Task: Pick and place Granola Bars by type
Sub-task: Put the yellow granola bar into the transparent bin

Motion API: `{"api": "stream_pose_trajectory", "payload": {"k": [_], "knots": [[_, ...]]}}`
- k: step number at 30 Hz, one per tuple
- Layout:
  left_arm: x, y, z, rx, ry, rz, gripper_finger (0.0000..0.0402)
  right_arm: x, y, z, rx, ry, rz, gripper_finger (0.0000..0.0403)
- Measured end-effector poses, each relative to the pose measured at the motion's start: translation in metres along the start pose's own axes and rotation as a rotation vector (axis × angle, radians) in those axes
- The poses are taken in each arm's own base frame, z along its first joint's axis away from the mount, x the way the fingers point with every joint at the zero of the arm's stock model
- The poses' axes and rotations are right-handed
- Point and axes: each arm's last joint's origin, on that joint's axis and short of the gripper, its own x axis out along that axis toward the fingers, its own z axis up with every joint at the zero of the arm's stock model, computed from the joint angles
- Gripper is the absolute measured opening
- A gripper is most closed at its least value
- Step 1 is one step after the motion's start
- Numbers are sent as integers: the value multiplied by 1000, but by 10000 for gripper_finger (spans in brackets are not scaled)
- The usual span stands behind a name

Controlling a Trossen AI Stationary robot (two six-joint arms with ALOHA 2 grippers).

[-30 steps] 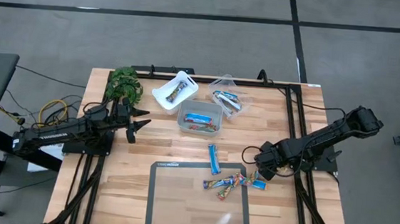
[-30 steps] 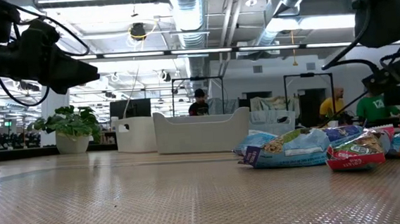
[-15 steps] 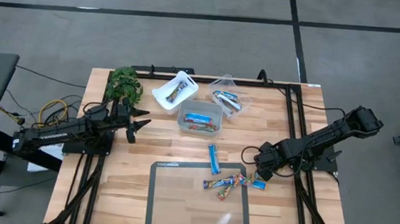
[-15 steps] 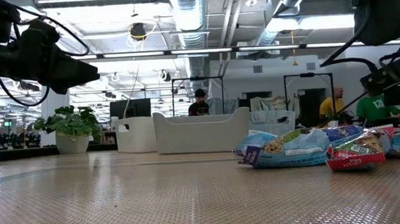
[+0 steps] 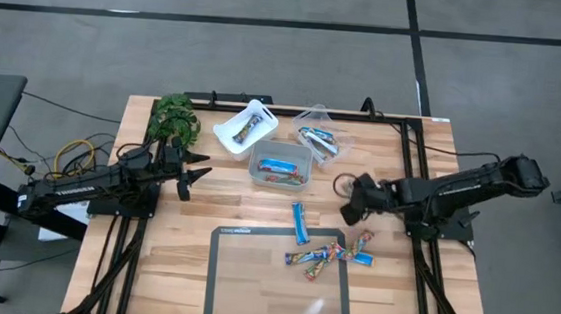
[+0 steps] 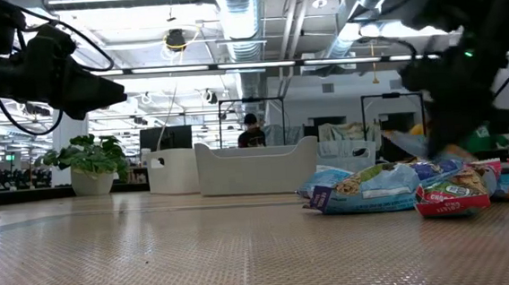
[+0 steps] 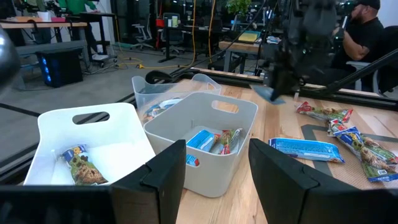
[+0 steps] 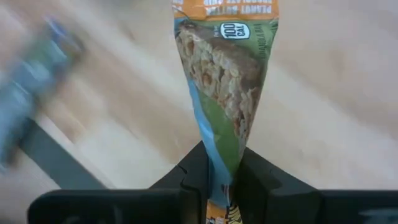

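My right gripper [image 5: 348,200] is shut on a granola bar [image 8: 224,81] with a green, orange and blue wrapper, above the bare wood between the grey bin [image 5: 280,165] and the mat [image 5: 250,295]. The left wrist view shows this bar [image 7: 268,93] hanging under that gripper. More granola bars lie in a cluster [image 5: 325,257] on the mat's far right corner, and one blue bar [image 5: 299,222] lies at its far edge. My left gripper [image 5: 197,176] waits open at the table's left, its fingers [image 7: 166,177] pointing at the bins. My right gripper pinches one end of the bar's wrapper [image 8: 219,169] between its two fingers. The wrapper is squeezed narrow there and widens away from the fingertips. The bar lies along the fingers and reaches out past them. It is lifted clear of the table.
A white bin [image 5: 245,126], a clear bin [image 5: 322,138] and the grey bin stand in a row at the far middle, each with bars inside. A small green plant [image 5: 173,117] stands at the far left corner. Bare wood lies left of the mat.
My right gripper has risen from the right end of the bar cluster with a bar and gone toward the table's far and left, toward the grey bin. The bar is now clear of the table. The other bars have stayed put.
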Motion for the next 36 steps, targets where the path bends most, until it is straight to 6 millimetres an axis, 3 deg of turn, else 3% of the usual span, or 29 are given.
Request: {"api": "stream_pose_trajectory", "payload": {"k": [10, 17, 36], "knots": [[0, 0, 0, 0, 0, 0, 169, -17, 8, 53, -63, -526, 92, 51], [0, 0, 0, 0, 0, 0, 169, -34, 10, 81, -65, -845, 14, 51], [0, 0, 0, 0, 0, 0, 169, -33, 8, 81, -121, -833, -16, 51]]}}
